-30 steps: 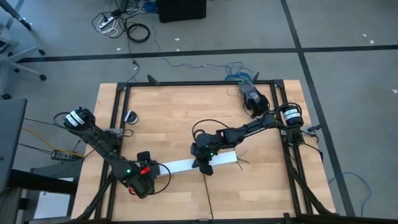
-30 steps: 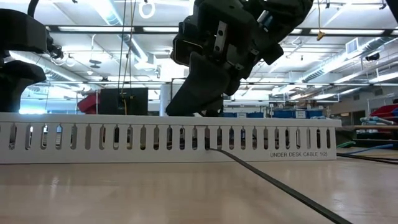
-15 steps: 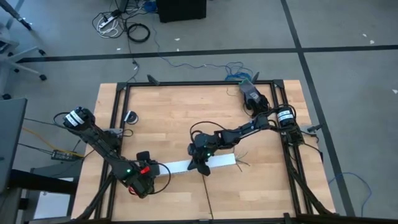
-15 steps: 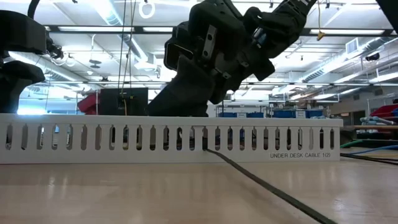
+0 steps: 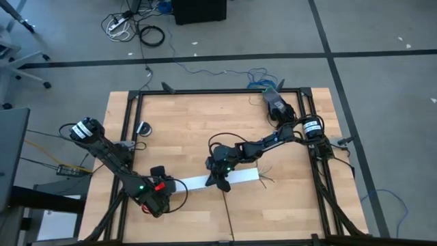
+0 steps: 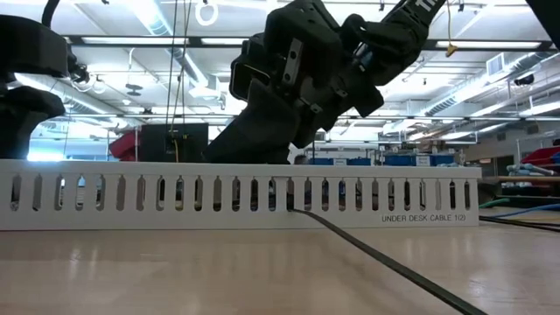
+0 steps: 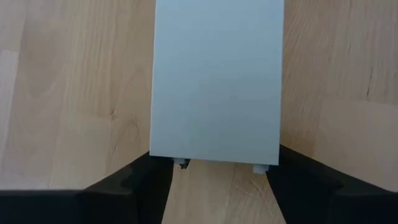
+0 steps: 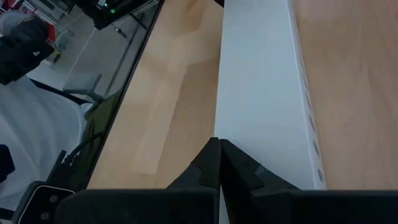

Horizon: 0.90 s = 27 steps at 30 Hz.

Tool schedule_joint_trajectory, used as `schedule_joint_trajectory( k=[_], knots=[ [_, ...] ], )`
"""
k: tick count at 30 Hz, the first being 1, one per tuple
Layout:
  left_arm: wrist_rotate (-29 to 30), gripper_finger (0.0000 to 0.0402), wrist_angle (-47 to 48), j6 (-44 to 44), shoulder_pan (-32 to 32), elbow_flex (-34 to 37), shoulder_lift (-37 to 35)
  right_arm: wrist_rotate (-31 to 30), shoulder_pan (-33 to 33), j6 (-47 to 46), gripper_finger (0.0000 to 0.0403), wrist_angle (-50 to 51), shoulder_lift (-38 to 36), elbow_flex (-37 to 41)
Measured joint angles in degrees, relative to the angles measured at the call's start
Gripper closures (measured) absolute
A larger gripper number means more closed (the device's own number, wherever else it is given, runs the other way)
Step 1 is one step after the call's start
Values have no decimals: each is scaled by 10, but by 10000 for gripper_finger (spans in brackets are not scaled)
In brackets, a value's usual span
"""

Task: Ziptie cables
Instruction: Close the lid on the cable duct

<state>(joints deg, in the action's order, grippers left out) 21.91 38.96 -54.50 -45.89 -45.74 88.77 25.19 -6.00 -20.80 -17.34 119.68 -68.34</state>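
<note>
Both end effectors at the white slotted channel on the bench

Left end effector (image 7: 214,180) grips the channel (image 7: 216,81) end between spread fingers; right end effector (image 8: 219,163), fingers pressed together, rests on its lid mid-length. Ziptie (image 6: 376,258) exits a slot, trailing across the bench (image 6: 175,271).

A big lab or workshop hall for robots is shown. A wooden table (image 5: 198,123) with a black metal frame (image 5: 218,91) is set on a grey concrete floor (image 5: 382,102) marked with dark tape lines (image 5: 205,58). Two dark robot arms are bolted to the table's sides. Loose cords and a power strip (image 5: 117,23) are left lying on the floor beside a black box (image 5: 199,10). In the low view, a wide room is seen behind the table, with long ceiling lights (image 6: 499,94), pipes and beams overhead. Blue bins (image 6: 407,160) and shelves are lined up far back.
</note>
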Motion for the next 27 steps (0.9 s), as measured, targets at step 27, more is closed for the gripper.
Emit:
schedule_joint_trajectory(
  k=[27],
  knots=[
    [-9, 135, 24, -15, -12, 0, 1, 6, 0, 3, 403, 4, -34, 3]
  ],
)
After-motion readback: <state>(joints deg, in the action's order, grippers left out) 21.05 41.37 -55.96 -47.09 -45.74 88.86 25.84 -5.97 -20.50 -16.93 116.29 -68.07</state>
